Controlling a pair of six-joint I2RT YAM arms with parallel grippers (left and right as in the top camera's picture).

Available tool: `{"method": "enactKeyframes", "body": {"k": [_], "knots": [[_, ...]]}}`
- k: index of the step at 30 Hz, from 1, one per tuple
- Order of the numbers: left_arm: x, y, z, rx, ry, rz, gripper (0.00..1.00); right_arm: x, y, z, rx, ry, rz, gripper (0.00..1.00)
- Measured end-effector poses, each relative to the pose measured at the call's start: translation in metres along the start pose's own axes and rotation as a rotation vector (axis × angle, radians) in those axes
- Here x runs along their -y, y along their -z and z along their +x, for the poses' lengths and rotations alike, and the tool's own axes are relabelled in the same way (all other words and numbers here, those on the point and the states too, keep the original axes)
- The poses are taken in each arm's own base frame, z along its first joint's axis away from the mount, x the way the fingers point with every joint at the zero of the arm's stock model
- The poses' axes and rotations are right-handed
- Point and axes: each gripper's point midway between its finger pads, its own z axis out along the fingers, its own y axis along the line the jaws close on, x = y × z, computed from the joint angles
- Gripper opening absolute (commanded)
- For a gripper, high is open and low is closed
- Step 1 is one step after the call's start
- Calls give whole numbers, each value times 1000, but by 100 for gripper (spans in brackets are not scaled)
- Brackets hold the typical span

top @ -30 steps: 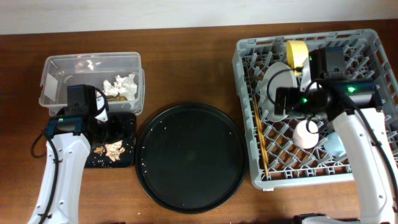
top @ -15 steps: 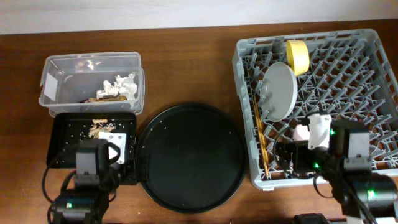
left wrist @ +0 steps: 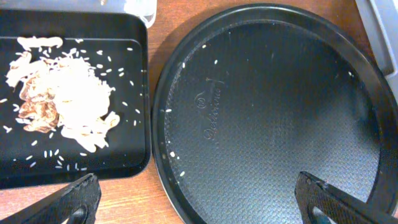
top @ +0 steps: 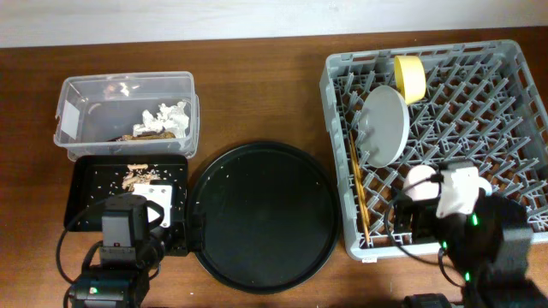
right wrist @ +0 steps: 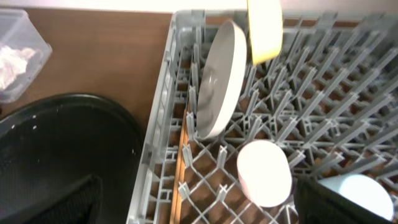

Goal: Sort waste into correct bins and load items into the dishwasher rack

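Left gripper [left wrist: 199, 202]: jaws spread wide with nothing between them; it hangs by the near edge, left of centre.
Clear tub [top: 77, 128]: far-left corner; holds crumpled napkins [top: 167, 117] and a thin brown scrap [top: 141, 134].
Shallow black tray [top: 81, 180]: left side, just in front of the tub; holds brownish food scraps [left wrist: 62, 99] with pale crumbs scattered round them.
Round black tray [top: 261, 218]: centre of the bench, toward the near edge; bears only a few pale specks.
Dishwasher rack [top: 338, 154]: right edge, spanning far to near.
Chopsticks [top: 357, 192]: lying along the left side of the rack.
Plate [top: 385, 127]: standing on edge among the pegs.
Yellow bowl [top: 409, 77]: on edge at the far side of the rack.
Pink cup [right wrist: 264, 171]: near side of the rack, mouth down as far as can be told.
Blue cup [right wrist: 364, 186]: beside the pink cup, partly hidden.
Right gripper [right wrist: 199, 205]: jaws wide apart, empty; it hangs above the near side of the rack.
Progress: some waste appears binned and the other items racked; the food scraps and both black trays are left.
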Motion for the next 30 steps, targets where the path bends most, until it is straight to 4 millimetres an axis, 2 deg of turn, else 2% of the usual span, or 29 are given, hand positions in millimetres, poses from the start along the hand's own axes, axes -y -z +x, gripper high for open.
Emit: {"method": "enactKeyframes", "body": {"k": [1, 2, 3, 5, 7, 10, 12, 14, 25, 26, 29, 30], "knots": [[0, 0, 1, -3, 1, -2, 99, -1, 6, -5, 110, 15, -1, 99], [-1, -1, 1, -4, 1, -3, 99, -3, 7, 2, 219, 31, -8, 99], [-1, -1, 2, -7, 1, -2, 99, -4, 0, 11, 271, 38, -18, 99], [-1, -2, 3, -9, 1, -3, 99, -6, -15, 16, 466, 61, -29, 99], [-1, -2, 3, -10, 2, -3, 99, -5, -25, 10, 609, 77, -27, 99], [-1, -2, 2, -7, 1, -3, 99, 4, -45, 18, 703, 70, 18, 99], [-1, -2, 2, -7, 1, -3, 99, 14, -70, 51, 553, 45, 61, 99], [-1, -2, 2, -8, 1, -3, 99, 16, -78, 65, 494, 39, 72, 99], [3, 0, 2, 1, -13, 6, 99, 17, -78, 65, 492, 36, 78, 99], [5, 3, 2, 15, -24, 13, 99, 17, -78, 65, 492, 36, 78, 99], [10, 29, -7, 154, -52, 23, 99, 17, -78, 65, 491, 36, 78, 99], [10, 44, -10, 249, -63, 15, 99, 17, -78, 65, 491, 37, 78, 99]]}}
